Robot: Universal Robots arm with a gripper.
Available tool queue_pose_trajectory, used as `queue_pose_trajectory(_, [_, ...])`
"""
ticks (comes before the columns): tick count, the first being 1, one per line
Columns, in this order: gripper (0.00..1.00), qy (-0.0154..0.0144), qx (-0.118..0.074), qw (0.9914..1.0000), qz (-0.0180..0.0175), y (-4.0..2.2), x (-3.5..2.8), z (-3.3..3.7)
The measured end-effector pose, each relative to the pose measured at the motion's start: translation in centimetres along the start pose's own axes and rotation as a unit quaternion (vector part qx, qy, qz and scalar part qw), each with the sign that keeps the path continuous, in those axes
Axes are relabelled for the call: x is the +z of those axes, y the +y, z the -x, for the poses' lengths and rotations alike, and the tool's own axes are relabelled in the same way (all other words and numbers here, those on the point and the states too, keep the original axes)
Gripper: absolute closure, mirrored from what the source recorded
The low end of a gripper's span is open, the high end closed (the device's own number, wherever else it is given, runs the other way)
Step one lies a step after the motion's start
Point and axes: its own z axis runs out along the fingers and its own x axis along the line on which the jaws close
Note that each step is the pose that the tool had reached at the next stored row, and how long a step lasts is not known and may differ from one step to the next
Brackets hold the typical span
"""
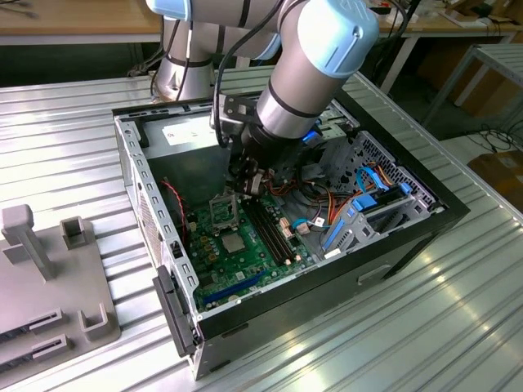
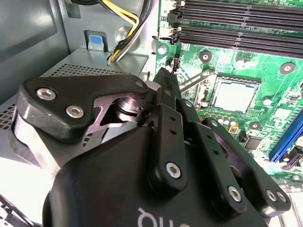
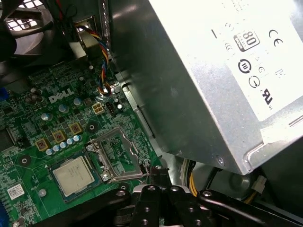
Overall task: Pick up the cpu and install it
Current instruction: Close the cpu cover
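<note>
The cpu [image 3: 73, 176], a pale silvery square, lies flat in its socket on the green motherboard, also seen in the second wrist view [image 2: 235, 94] and as a small grey square in the exterior view [image 1: 233, 242]. The socket's metal load frame [image 3: 116, 152] is swung open beside it, on the power-supply side. My gripper [image 2: 165, 74] is shut with nothing between its fingers. Its tip [image 3: 158, 171] hovers close to the outer edge of the open frame, a short way from the cpu. In the exterior view the gripper [image 1: 245, 189] reaches down into the open computer case [image 1: 131, 163].
A silver power supply box [image 3: 213, 71] stands close beside the gripper. Memory slots [image 2: 236, 19] run along the cpu's other side. Coloured cables [image 1: 319, 204] and blue drive brackets [image 1: 359, 216] crowd the case toward the exterior view's right. A grey fixture [image 1: 49, 269] sits on the ribbed table.
</note>
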Motion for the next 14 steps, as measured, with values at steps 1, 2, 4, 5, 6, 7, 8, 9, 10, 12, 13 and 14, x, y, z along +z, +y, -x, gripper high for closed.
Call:
queue_pose_trajectory(1, [0.89, 0.0001, 0.0, 1.0, 0.0, 0.0, -0.03, 0.0])
queue_pose_trajectory(2, [0.89, 0.0001, 0.0, 1.0, 0.0, 0.01, -0.04, 0.01])
queue_pose_trajectory(4, [0.89, 0.0001, 0.0, 1.0, 0.0001, 0.01, -0.09, 0.01])
queue_pose_trajectory(5, [0.89, 0.0, 0.0, 1.0, 0.0002, 0.02, -0.12, 0.01])
queue_pose_trajectory(6, [0.89, -0.0002, 0.0, 1.0, 0.0002, 0.02, -0.16, 0.01])
queue_pose_trajectory(7, [0.89, -0.0002, -0.001, 1.0, 0.0003, 0.03, -0.21, 0.01])
queue_pose_trajectory(8, [0.89, -0.0003, -0.001, 1.0, 0.0004, 0.03, -0.24, 0.01])
queue_pose_trajectory(9, [0.89, -0.0004, -0.001, 1.0, 0.0005, 0.03, -0.26, 0.01])
queue_pose_trajectory(10, [0.89, -0.0004, -0.001, 1.0, 0.0005, 0.03, -0.29, -0.01])
queue_pose_trajectory(12, [0.89, -0.0004, -0.002, 1.0, 0.0007, 0.02, -0.35, -0.03])
queue_pose_trajectory(13, [0.89, -0.0004, -0.003, 1.0, 0.0009, 0.02, -0.36, -0.04])
queue_pose_trajectory(14, [0.89, -0.0005, -0.003, 0.99999, 0.001, 0.01, -0.37, -0.05])
